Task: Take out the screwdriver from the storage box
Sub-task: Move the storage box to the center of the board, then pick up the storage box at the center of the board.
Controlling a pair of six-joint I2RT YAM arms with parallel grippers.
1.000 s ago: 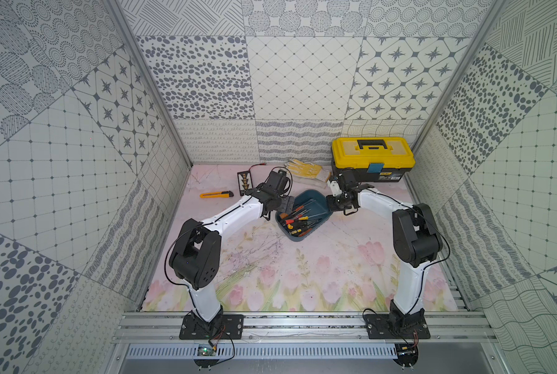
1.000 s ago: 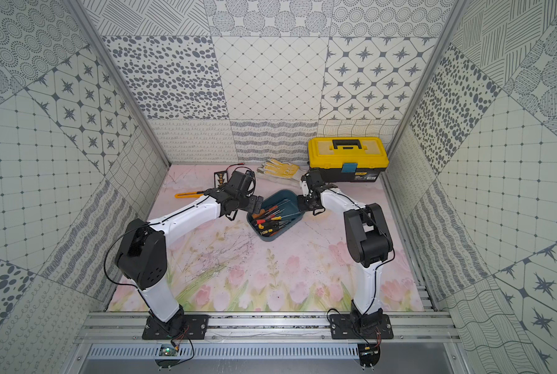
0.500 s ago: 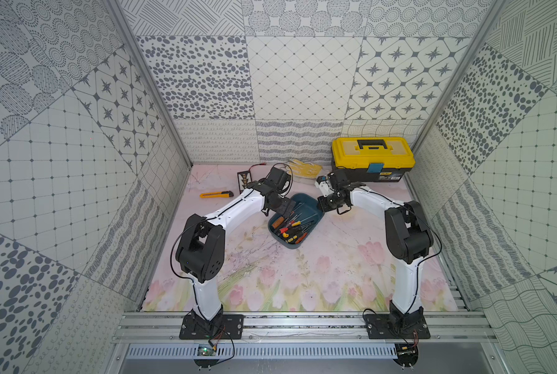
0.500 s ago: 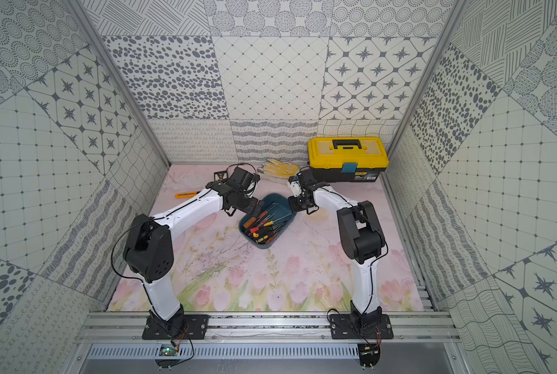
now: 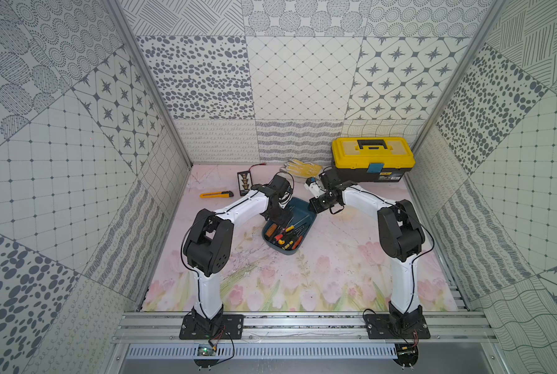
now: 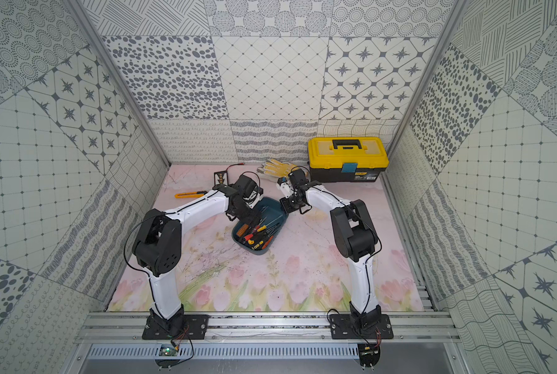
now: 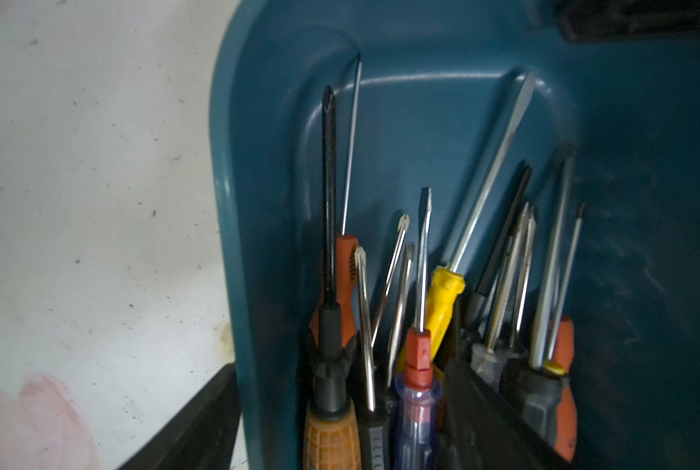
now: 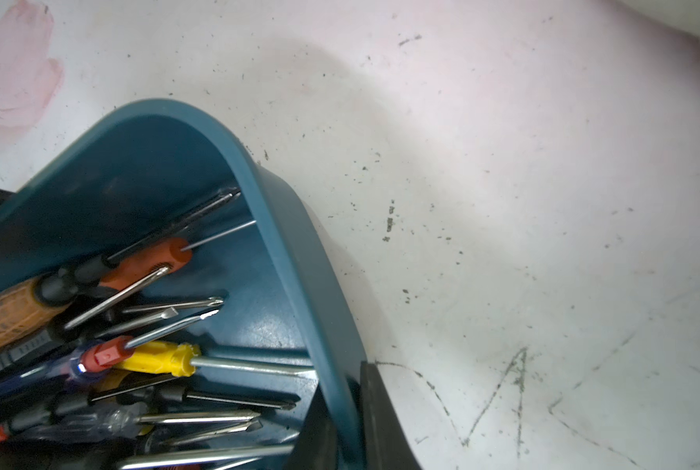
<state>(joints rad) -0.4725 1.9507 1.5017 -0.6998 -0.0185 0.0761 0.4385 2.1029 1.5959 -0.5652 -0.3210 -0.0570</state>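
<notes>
The teal storage box [image 5: 300,209] [image 6: 272,207] lies mid-mat, its near end packed with several screwdrivers [image 5: 282,234] [image 6: 254,233]. My right gripper [image 8: 350,427] [image 5: 313,208] is shut on the box's far rim [image 8: 299,252], one finger inside and one outside. My left gripper [image 7: 340,431] [image 5: 278,217] stands open over the box's left side. One of its fingers [image 7: 201,427] is outside the wall; its mate sits among the handles. Between them are the wall, an orange-handled screwdriver [image 7: 330,439] and a blue clear-handled one [image 7: 417,411].
A yellow-lidded black toolbox [image 5: 372,158] stands at the back right, with yellow work gloves [image 5: 301,168] beside it. A yellow utility knife [image 5: 216,194] and a small black card [image 5: 244,184] lie at the back left. Patterned walls enclose three sides.
The right gripper has swung the box's far end leftward and the box now lies nearer the front. The left gripper has come down into the box and its jaws have narrowed somewhat.
</notes>
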